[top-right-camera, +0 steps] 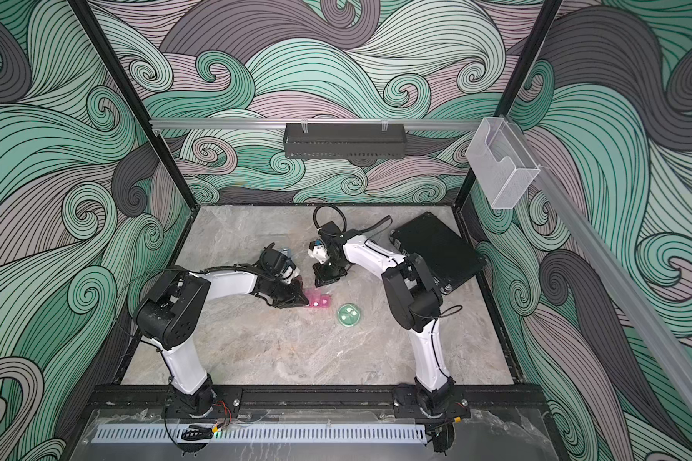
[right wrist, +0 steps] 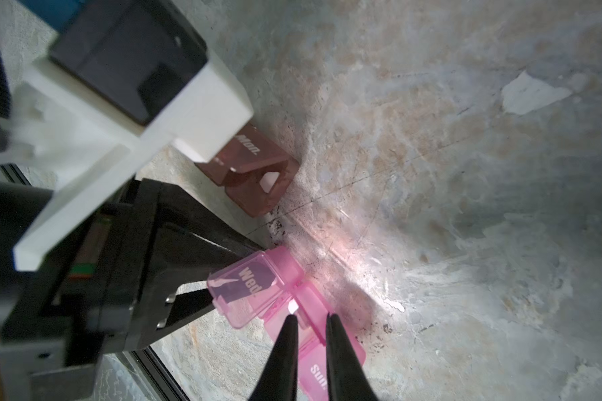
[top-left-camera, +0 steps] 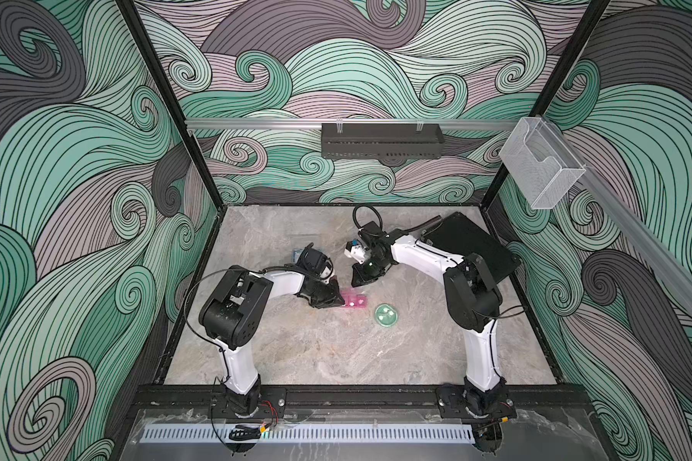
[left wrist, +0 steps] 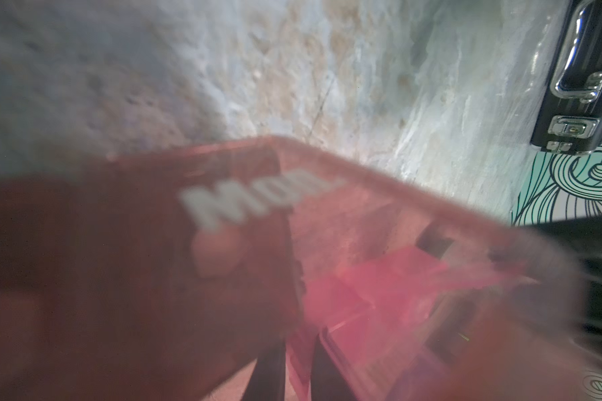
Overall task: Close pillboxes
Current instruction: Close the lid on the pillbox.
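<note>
Best done with left claw point(top-left-camera: 338, 301) clenched on the raised Wed lid point(right wrist: 247, 277) of the pink pillbox point(top-left-camera: 354, 300) mid-counter point(top-left-camera: 316, 351), and right claw point(right wrist: 311, 316), slightly open and empty, just over it. Fold lid down, press squarely at the latch edge, brace against sliding.

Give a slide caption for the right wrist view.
Left gripper holds translucent pink plastic pillbox, Wed. lid ajar; part-open right gripper at it.
</note>
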Controlling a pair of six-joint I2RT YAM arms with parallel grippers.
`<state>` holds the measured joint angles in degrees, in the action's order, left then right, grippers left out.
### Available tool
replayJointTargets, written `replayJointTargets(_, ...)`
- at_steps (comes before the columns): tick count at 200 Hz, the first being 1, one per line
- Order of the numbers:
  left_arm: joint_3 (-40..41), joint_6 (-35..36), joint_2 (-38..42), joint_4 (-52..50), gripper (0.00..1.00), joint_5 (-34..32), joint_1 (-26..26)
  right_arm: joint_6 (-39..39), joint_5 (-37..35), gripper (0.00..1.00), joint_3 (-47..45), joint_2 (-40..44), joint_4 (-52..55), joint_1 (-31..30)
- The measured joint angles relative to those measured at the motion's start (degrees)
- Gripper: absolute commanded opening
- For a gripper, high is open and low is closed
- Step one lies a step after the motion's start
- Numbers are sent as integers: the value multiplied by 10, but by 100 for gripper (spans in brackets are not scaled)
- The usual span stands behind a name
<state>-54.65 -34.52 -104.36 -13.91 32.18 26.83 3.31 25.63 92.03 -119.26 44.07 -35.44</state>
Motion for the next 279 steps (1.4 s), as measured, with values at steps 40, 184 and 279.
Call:
replayJointTargets(40,0,-7,0,0,14,-3,0,-7,12,25,-19,14,0,-12)
replayJointTargets(184,0,-18,0,7,14,-7,7,-13,60,19,-45,40,-6,-17)
replayJointTargets(279,0,-22,0,11,14,-9,8,-11,15,21,-70,40,-10,-25)
